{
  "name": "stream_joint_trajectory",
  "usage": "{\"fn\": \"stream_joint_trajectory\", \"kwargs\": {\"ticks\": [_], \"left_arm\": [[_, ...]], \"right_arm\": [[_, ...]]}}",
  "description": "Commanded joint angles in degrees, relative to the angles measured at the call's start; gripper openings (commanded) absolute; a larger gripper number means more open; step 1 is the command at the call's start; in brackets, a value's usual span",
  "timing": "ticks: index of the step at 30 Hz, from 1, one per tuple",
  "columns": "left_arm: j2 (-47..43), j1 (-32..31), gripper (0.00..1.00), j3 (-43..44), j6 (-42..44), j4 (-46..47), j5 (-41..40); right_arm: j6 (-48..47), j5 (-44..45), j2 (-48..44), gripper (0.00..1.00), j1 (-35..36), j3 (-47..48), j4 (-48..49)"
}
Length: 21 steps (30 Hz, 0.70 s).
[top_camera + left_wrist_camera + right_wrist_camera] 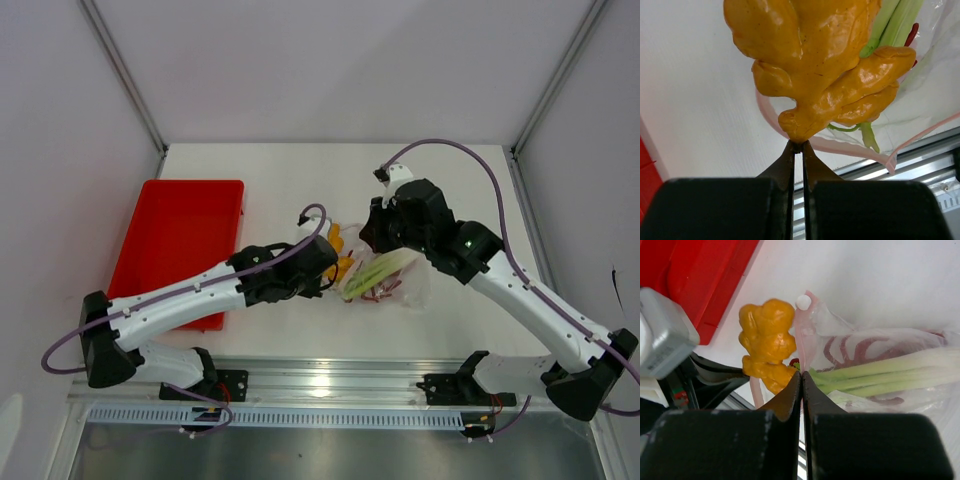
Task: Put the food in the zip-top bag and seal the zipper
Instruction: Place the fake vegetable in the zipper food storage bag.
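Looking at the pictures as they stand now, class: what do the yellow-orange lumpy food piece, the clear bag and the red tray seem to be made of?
Yellow-orange piece: probably moulded plastic or rubber; it is glossy, with bright highlights.
Clear bag: thin, soft plastic film; it is see-through and wrinkled.
Red tray: likely rigid plastic; it has a smooth surface, even colour and rounded corners.

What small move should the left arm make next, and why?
Probably ease the left gripper forward, pushing the yellow-orange piece it pinches by the tip deeper into the zip-top bag. The piece lies across the mouth, not fully inside, while the right gripper seems to hold the mouth edge.
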Motion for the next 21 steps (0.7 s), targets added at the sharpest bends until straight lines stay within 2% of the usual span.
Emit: {"fn": "stream_joint_trajectory", "kwargs": {"ticks": [1,10,21], "left_arm": [[0.3,-2.2,0.01,2.7,-0.7,0.4,-5.0],[3.3,-4.3,0.01,4.3,-0.1,-0.9,-2.0],[8.5,-4.3,0.01,9.3,3.7,-2.0,7.0]], "right_arm": [[2.2,0.7,0.9,0.00,-0.5,3.9,1.4],[2.5,0.9,1.8,0.00,-1.2,4.1,1.7],[1.2,-1.0,1.0,0.00,-1.0,3.2,2.8]]}}
